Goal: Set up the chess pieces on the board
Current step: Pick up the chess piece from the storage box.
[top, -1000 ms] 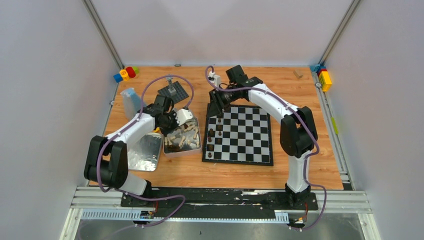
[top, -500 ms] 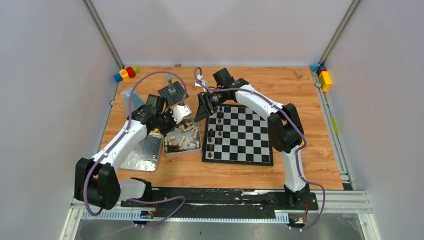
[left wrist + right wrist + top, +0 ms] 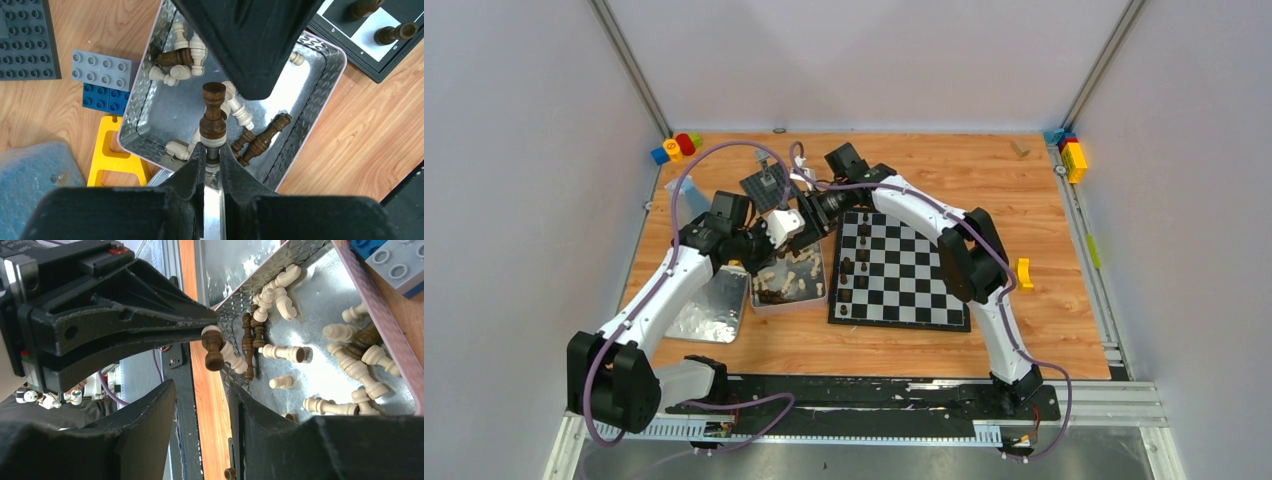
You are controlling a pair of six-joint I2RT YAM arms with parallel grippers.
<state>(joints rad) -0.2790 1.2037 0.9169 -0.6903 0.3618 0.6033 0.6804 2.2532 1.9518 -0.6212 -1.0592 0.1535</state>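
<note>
Left wrist, left end effector (image 3: 212, 150) pinching dark piece (image 3: 213, 112) above tin (image 3: 141, 100)

Tin (image 3: 327, 75): the right tool (image 3: 200, 388) blocks its far end in my left wrist view; the right wrist frame cuts it off on the right.
Held dark piece (image 3: 213, 112): its foot is buried between the fingers of the left tool (image 3: 212, 152); I cannot name its kind.
Board (image 3: 365, 57): only one corner reaches my left wrist view.
Loose pieces (image 3: 789, 280): too small from above for me to sort by kind.
Fingers (image 3: 145, 440) of the right tool: dark, out of focus, clipped by the lower edge.
Baseplate (image 3: 25, 45): cut off at the top-left corner.
Top view: both tools overlap above the tin; I cannot read their jaws there.
</note>
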